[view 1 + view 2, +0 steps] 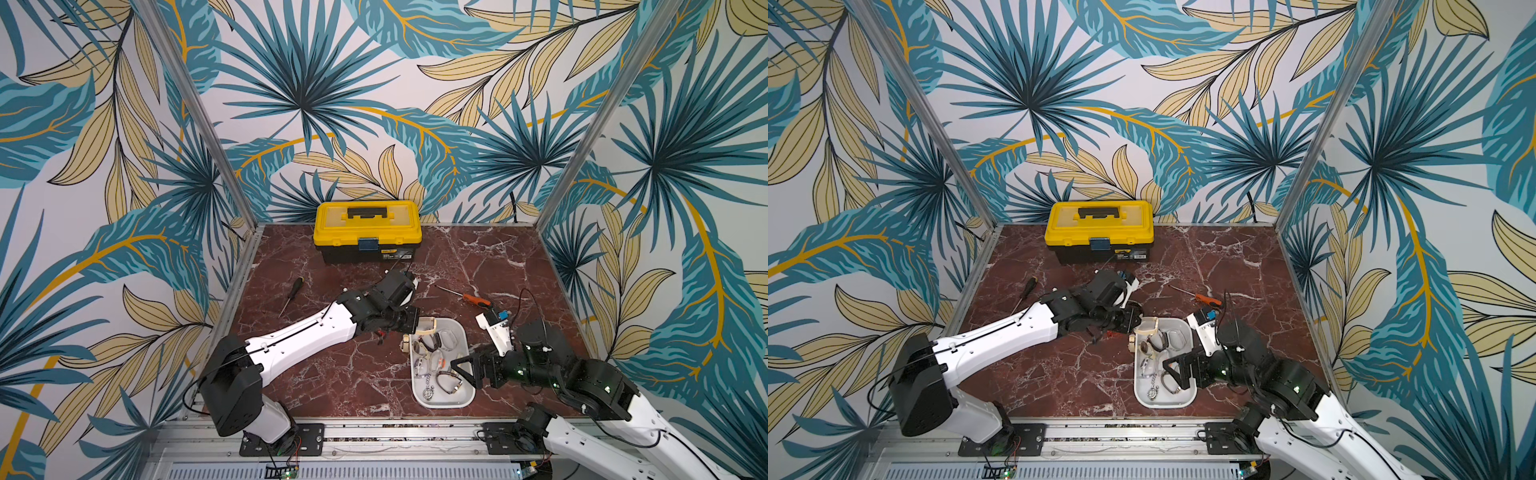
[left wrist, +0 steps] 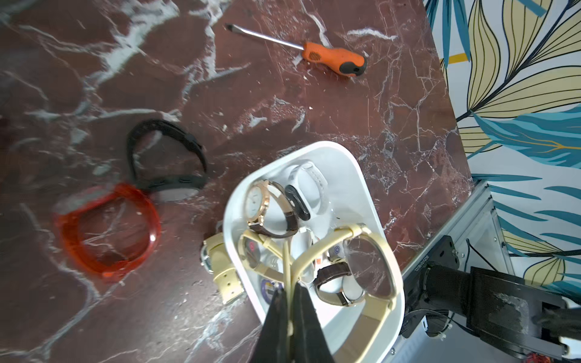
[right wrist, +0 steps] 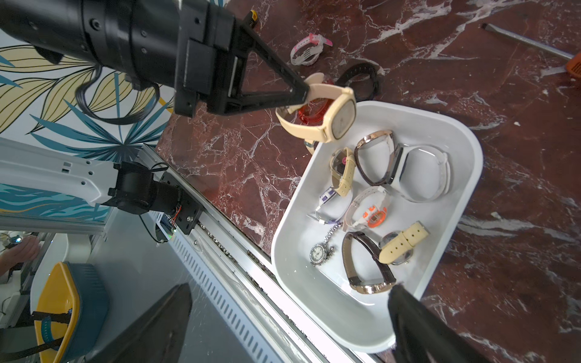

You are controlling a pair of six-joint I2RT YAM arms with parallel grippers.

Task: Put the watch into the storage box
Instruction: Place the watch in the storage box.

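Observation:
My left gripper is shut on the strap of a cream watch. The watch hangs just above the far left corner of the storage box. This white bin with rounded corners stands at the table's front and holds several watches. My right gripper stands open at the box's near right side, with nothing between its fingers. Outside the box lie a beige watch against its left wall, a red translucent band, a black band and a pink-and-white watch.
A closed yellow-lidded black toolbox stands at the back of the marble table. An orange-handled screwdriver lies behind the box, and a black-handled screwdriver lies at the left. Patterned walls close in three sides. A metal rail runs along the front.

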